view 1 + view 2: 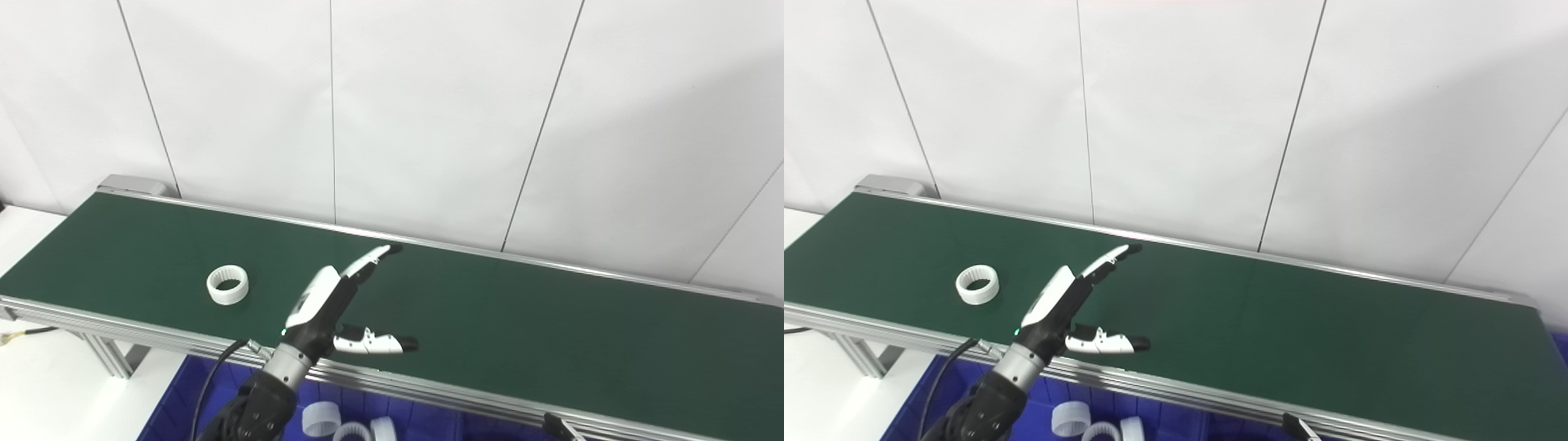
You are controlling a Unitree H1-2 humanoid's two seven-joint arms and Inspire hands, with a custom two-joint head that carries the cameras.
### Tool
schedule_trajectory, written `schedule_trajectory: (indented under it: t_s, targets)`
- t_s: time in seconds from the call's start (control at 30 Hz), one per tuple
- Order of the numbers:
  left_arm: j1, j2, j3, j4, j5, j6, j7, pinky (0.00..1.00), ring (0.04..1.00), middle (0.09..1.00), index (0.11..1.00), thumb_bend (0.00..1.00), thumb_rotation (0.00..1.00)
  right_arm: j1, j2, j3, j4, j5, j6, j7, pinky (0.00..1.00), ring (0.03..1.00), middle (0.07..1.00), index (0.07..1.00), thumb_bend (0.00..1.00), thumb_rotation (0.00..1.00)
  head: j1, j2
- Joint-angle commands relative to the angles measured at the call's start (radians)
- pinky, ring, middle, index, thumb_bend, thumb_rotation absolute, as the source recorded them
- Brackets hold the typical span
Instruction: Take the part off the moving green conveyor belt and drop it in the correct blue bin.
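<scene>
A white ribbed ring part (228,285) lies flat on the green conveyor belt (520,318), toward its left end. My left hand (334,303) hovers over the belt's near side, to the right of the ring and apart from it. It is open and empty, fingers stretched toward the far right and thumb spread out. The ring (977,285) and left hand (1072,303) show the same way in the right eye view. Only a dark tip of my right hand (560,427) shows at the bottom edge; its state is hidden.
A blue bin (184,398) sits below the belt's near rail and holds several white ring parts (321,419). The belt's aluminium rail (429,392) runs along the front. A white wall stands behind the belt.
</scene>
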Motion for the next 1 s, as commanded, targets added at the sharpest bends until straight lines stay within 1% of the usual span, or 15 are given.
schedule_trajectory:
  t_s: [0.0,0.07,0.2,0.27,0.37,0.43,0.5,0.6,0.77,0.83,0.9,0.97]
  targets:
    - [-0.05,0.018,0.004,0.001,0.048,0.016,0.053,0.86,0.924,0.962,0.938,0.83,0.59,-0.007,0.001,-0.003,-0.011,0.002,-0.056,-0.014,0.76,0.837,0.883,0.902,0.7,0.13,0.0,-0.001]
    - [-0.066,0.023,0.001,0.026,0.091,0.047,0.073,0.86,0.929,0.969,0.943,0.83,0.6,-0.007,-0.001,-0.001,-0.013,0.002,-0.055,-0.014,0.77,0.84,0.885,0.903,0.7,0.13,0.0,-0.001]
    - [-0.087,0.03,-0.01,0.057,0.146,0.083,0.107,0.89,0.948,0.978,0.947,0.84,0.61,-0.008,-0.002,-0.001,-0.013,0.004,-0.053,-0.015,0.77,0.838,0.88,0.902,0.7,0.14,0.001,-0.001]
    - [-0.101,0.035,-0.018,0.075,0.175,0.108,0.121,0.92,0.959,0.982,0.951,0.85,0.61,-0.01,-0.003,-0.001,-0.011,0.005,-0.055,-0.015,0.76,0.834,0.877,0.901,0.7,0.13,0.001,-0.002]
    - [-0.123,0.046,-0.033,0.11,0.219,0.142,0.14,0.96,0.985,0.998,0.964,0.84,0.61,-0.009,-0.003,-0.002,-0.011,0.005,-0.054,-0.015,0.76,0.837,0.878,0.9,0.7,0.12,0.0,-0.004]
    - [-0.141,0.059,-0.045,0.147,0.251,0.158,0.16,0.98,0.996,1.0,0.972,0.84,0.62,-0.009,-0.003,-0.002,-0.01,0.004,-0.054,-0.015,0.76,0.836,0.879,0.9,0.7,0.12,0.0,-0.005]
    - [-0.163,0.067,-0.051,0.192,0.278,0.19,0.177,0.99,0.999,1.0,0.979,0.83,0.63,-0.009,-0.003,-0.001,-0.009,0.0,-0.055,-0.017,0.76,0.835,0.877,0.901,0.7,0.13,0.0,-0.007]
    - [-0.188,0.078,-0.055,0.243,0.292,0.22,0.202,1.0,1.0,1.0,0.988,0.83,0.61,-0.01,-0.003,-0.001,-0.007,0.001,-0.058,-0.019,0.76,0.833,0.874,0.901,0.7,0.13,0.001,-0.008]
    - [-0.222,0.097,-0.067,0.315,0.299,0.241,0.244,1.0,1.0,1.0,0.989,0.83,0.61,-0.01,-0.003,-0.001,-0.004,0.012,-0.061,-0.015,0.77,0.838,0.881,0.906,0.7,0.13,0.0,-0.011]
    - [-0.232,0.104,-0.072,0.337,0.295,0.247,0.258,1.0,1.0,1.0,0.989,0.83,0.59,-0.011,-0.002,-0.001,-0.003,0.013,-0.063,-0.015,0.77,0.839,0.883,0.905,0.7,0.13,-0.001,-0.012]
    - [-0.243,0.111,-0.075,0.36,0.289,0.256,0.27,1.0,1.0,1.0,0.982,0.83,0.54,-0.012,-0.001,-0.001,-0.001,0.015,-0.064,-0.016,0.77,0.837,0.88,0.904,0.7,0.12,-0.001,-0.012]
    - [-0.252,0.116,-0.077,0.382,0.281,0.261,0.278,1.0,1.0,1.0,0.982,0.83,0.53,-0.012,0.0,-0.001,0.001,0.014,-0.068,-0.018,0.77,0.835,0.878,0.903,0.7,0.13,0.0,-0.012]
